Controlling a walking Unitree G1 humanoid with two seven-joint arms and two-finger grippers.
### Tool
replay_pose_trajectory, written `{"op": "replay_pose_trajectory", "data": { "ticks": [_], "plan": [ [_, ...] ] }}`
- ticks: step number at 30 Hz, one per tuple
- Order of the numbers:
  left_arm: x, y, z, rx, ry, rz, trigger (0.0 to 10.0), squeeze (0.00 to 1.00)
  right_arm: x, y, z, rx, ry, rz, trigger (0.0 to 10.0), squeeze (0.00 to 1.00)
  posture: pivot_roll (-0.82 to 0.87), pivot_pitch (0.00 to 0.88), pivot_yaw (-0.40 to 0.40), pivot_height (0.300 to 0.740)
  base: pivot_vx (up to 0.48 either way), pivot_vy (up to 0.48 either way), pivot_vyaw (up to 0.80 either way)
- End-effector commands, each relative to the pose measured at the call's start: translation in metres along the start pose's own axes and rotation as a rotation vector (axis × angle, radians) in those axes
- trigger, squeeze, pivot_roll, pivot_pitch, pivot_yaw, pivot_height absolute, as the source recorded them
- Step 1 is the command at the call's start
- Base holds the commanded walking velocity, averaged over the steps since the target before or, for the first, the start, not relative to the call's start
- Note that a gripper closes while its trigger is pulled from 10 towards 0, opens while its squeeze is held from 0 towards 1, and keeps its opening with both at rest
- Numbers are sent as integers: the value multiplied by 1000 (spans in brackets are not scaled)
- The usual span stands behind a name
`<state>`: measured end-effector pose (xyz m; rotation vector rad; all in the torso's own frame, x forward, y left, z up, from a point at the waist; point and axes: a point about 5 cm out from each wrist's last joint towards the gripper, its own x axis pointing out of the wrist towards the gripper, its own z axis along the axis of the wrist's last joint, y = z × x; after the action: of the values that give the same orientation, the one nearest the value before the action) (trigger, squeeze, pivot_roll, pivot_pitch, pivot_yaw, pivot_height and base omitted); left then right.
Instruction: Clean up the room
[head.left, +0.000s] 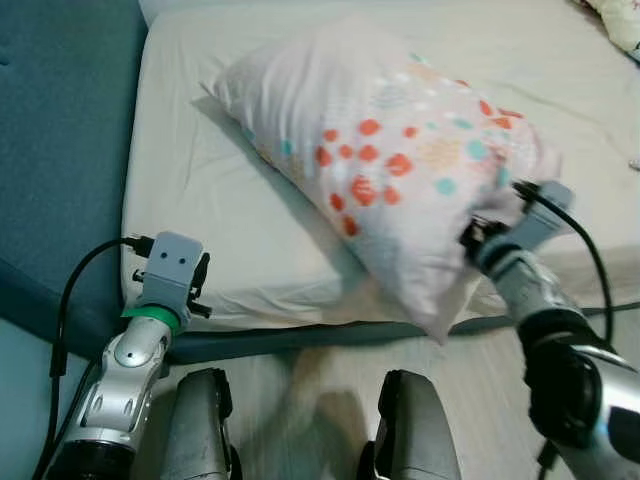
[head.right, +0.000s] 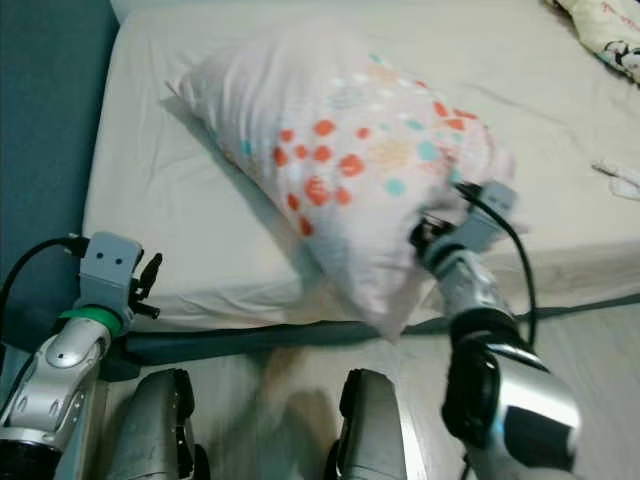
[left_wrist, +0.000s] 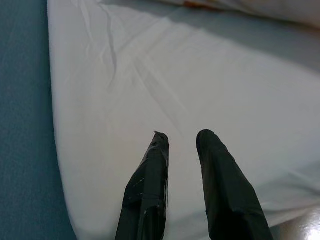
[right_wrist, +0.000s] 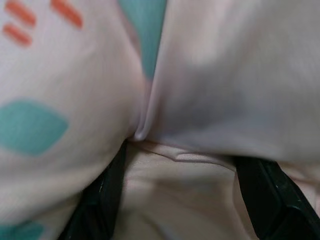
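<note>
A white pillow (head.left: 400, 150) with orange and teal spots lies tilted on the bed (head.left: 220, 220), its near corner hanging past the mattress edge. At the pillow's right side, my right gripper (right_wrist: 182, 165) is shut on it; bunched pillow fabric fills the space between the two black fingers (right_wrist: 107, 195). My left gripper (left_wrist: 180, 137) hovers over the bare white sheet near the bed's front left corner, its fingers slightly apart and open, holding nothing. In the left eye view the left gripper (head.left: 203, 288) sits well to the left of the pillow.
A teal padded surface (head.left: 60, 130) runs along the bed's left side. Pale wood floor (head.left: 320, 370) lies between the bed and my legs (head.left: 200, 420). A patterned blanket (head.right: 600, 30) and a small white cloth (head.right: 622, 180) are at the bed's far right.
</note>
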<state>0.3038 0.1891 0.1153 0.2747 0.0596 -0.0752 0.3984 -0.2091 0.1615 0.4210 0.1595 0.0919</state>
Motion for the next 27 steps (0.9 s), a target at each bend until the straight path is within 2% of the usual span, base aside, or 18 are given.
{"op": "replay_pose_trajectory", "data": {
  "ticks": [1,3,5,6,7,8,9,10,11,12,13,14,16,18,20,23,26,27],
  "plan": [
    [-4,3,-6,6,29,12,10000,0,3,14,-14,3,70,74,10000,0,233,201,51,535,0,0,0],
    [-3,-1,-5,0,26,11,10000,0,12,56,-20,9,121,269,10000,0,225,188,43,535,0,0,0],
    [1,-4,0,-9,13,9,10000,0,16,107,-23,27,156,506,10000,0,220,180,41,535,0,0,0],
    [1,-4,0,-9,13,9,10000,0,16,107,-23,27,156,506,10000,0,220,180,41,535,0,0,0],
    [3,-5,1,-12,8,10,10000,0,16,130,-21,45,160,604,10000,0,212,170,40,535,0,0,0],
    [3,-5,1,-12,8,10,10000,0,16,130,-21,45,160,604,10000,0,212,170,40,535,0,0,0],
    [6,-5,4,-15,3,11,10000,0,13,171,-12,99,143,786,10000,0,208,159,39,535,0,0,0],
    [8,-5,5,-16,0,11,10000,0,9,195,-3,125,119,892,10000,0,206,153,39,535,0,0,0],
    [9,-5,6,-17,0,12,10000,0,6,209,3,140,105,959,10000,0,206,153,39,535,0,0,0],
    [9,-5,6,-17,0,12,10000,0,6,209,3,140,105,959,10000,0,206,153,39,535,0,0,0],
    [9,-5,7,-18,-2,13,10000,0,1,227,16,175,71,1046,10000,0,205,144,38,535,0,0,0],
    [9,-5,7,-18,-2,13,10000,0,1,227,16,175,71,1046,10000,0,205,144,38,535,0,0,0],
    [10,-4,8,-20,-8,16,10000,0,-11,254,54,250,-46,1213,10000,0,204,136,34,535,0,0,0],
    [10,-4,8,-20,-8,16,10000,0,-11,254,54,250,-46,1213,10000,0,204,136,34,535,0,0,0],
    [10,-4,10,-26,-15,26,10000,0,-26,265,94,303,-172,1369,10000,0,198,127,28,535,0,0,0],
    [11,0,13,-41,-32,57,10000,0,-31,257,111,296,-223,1410,10000,0,187,122,21,535,0,0,0],
    [12,9,20,-59,-57,91,10000,0,-27,246,97,259,-186,1374,10000,0,180,125,22,535,0,0,0],
    [14,28,33,-105,-98,144,10000,0,-20,224,54,190,-69,1280,10000,0,170,131,18,535,0,0,0]
  ]
}}
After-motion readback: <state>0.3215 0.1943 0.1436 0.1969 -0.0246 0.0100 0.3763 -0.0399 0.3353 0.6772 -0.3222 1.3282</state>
